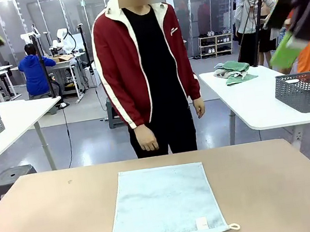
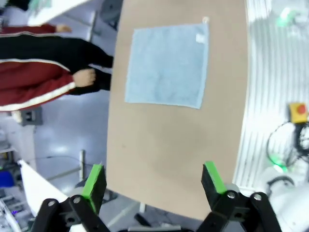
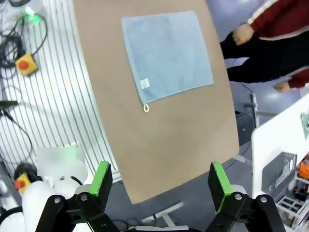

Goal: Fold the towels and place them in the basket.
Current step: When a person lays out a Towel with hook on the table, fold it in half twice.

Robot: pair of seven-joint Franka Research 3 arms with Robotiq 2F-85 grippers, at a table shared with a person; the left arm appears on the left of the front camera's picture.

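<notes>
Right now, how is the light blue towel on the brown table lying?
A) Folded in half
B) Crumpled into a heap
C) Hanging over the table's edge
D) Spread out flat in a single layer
D: the towel lies open and flat as a full square on the table, all four corners showing, with its small loop at one corner.
</notes>
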